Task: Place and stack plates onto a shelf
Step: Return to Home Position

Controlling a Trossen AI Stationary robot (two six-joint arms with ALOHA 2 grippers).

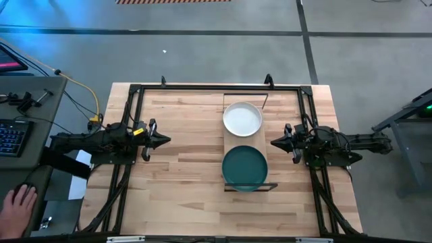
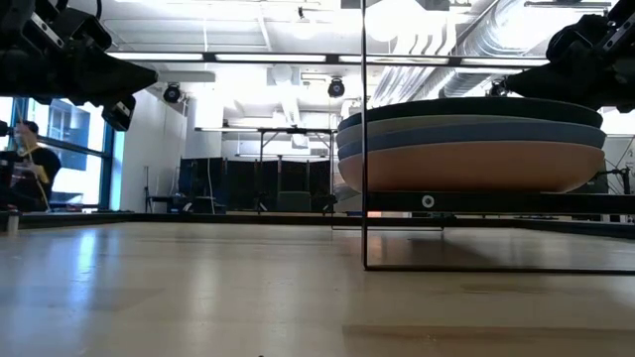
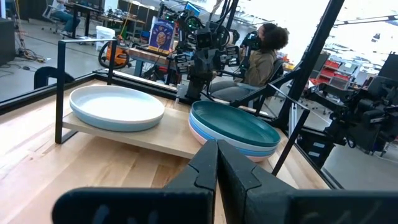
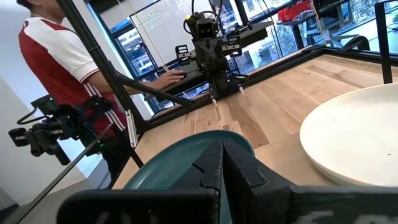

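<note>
The shelf (image 1: 260, 142) is a narrow light-wood board with black frame ends, standing on the right half of the table. A white plate (image 1: 242, 118) rests on its far part. A stack with the dark teal plate (image 1: 244, 167) on top rests on its near part. In the low view the stack (image 2: 471, 144) shows dark teal, pale green, blue and pink layers. My left gripper (image 1: 167, 140) hovers shut to the left of the shelf. My right gripper (image 1: 273, 142) hovers shut just right of it. Both point at the shelf and touch nothing.
Black frame rails (image 1: 202, 88) run along the table's far, left and right sides. A person's hand (image 1: 20, 202) lies on a desk with a keyboard (image 1: 13, 135) left of the table. Bare tabletop (image 1: 189, 175) lies between my left gripper and the shelf.
</note>
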